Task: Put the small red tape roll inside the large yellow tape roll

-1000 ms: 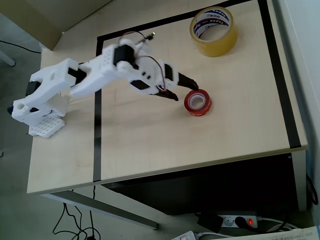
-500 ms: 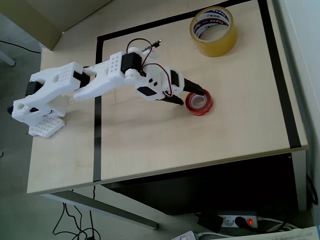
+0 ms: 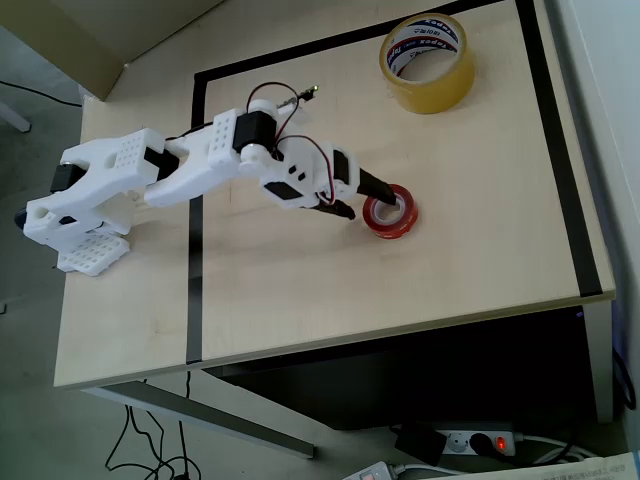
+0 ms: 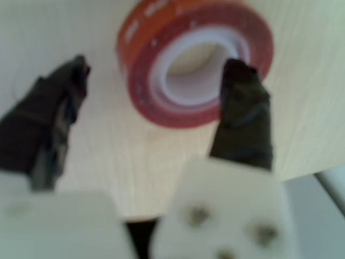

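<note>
The small red tape roll [image 3: 391,211] lies flat on the wooden table [image 3: 450,260], a little right of centre in the overhead view, its white core facing up. The gripper [image 3: 368,200] sits right at it with its dark fingers spread. In the wrist view one finger [image 4: 242,113] reaches over the roll's hole [image 4: 197,59] while the other [image 4: 51,118] stands outside, off the rim, so the ring's wall lies between them, though nothing is pinched yet. The large yellow tape roll [image 3: 428,62] stands well apart, up near the far right corner of the table inside the black tape border [image 3: 195,230], its open centre showing the printed core.

To my eye this is the grasp step: the arm is lining up to take the red ring by its wall. Next the fingers need to drop a touch and close on that wall, then lift and carry the roll up to the yellow one, lowering it flat into the middle.
</note>
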